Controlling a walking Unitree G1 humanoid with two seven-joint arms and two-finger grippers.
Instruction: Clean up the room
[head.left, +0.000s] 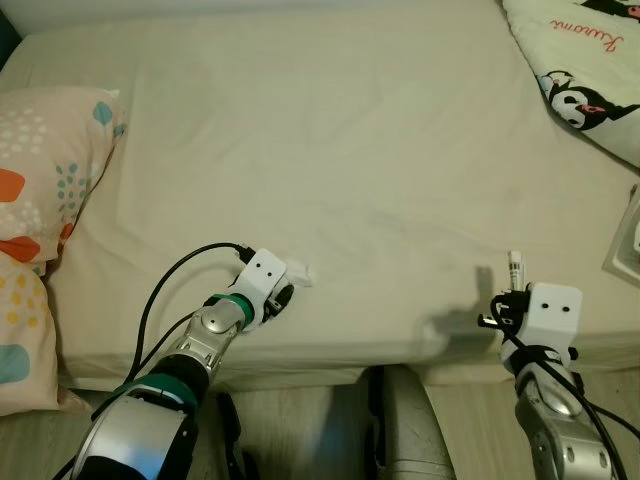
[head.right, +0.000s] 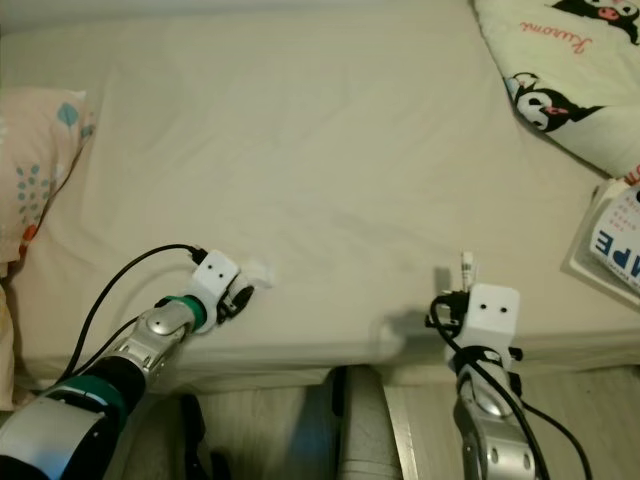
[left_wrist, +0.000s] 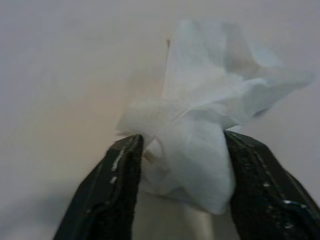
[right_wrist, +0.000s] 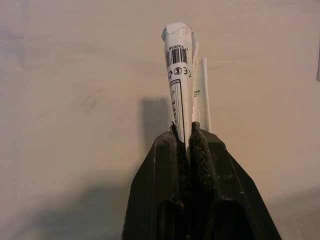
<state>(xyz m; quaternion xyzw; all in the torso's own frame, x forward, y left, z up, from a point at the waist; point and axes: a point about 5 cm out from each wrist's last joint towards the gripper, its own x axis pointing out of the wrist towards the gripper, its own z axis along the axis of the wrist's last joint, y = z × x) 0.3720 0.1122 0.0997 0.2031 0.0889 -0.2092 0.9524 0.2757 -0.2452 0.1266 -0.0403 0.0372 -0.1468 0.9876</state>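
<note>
From my feed I see a bed (head.left: 330, 150) with a cream sheet, both arms reaching over its near edge. Left gripper (left_wrist: 182, 170) is clamped on a crumpled white tissue (left_wrist: 200, 125); its two black fingers (left_wrist: 117, 190) press the wad from either side, and in the head view the tissue (head.left: 298, 272) sits just above the sheet near the bed's front edge. Right gripper (right_wrist: 189, 132) is closed tight on a thin wrapper (right_wrist: 179, 80) (rolled paper, barcode printed near its top) that stands upright out of the fingertips; a slim white stick lies against it. In the head view the wrapper (head.left: 515, 270) pokes up over the sheet, toward the bed's right side. A patterned pillow (head.left: 45, 170) lies at the left edge, a cartoon-print blanket (head.left: 590, 70) at the far right corner, a printed box (head.right: 615, 240) just beside it on the right
</note>
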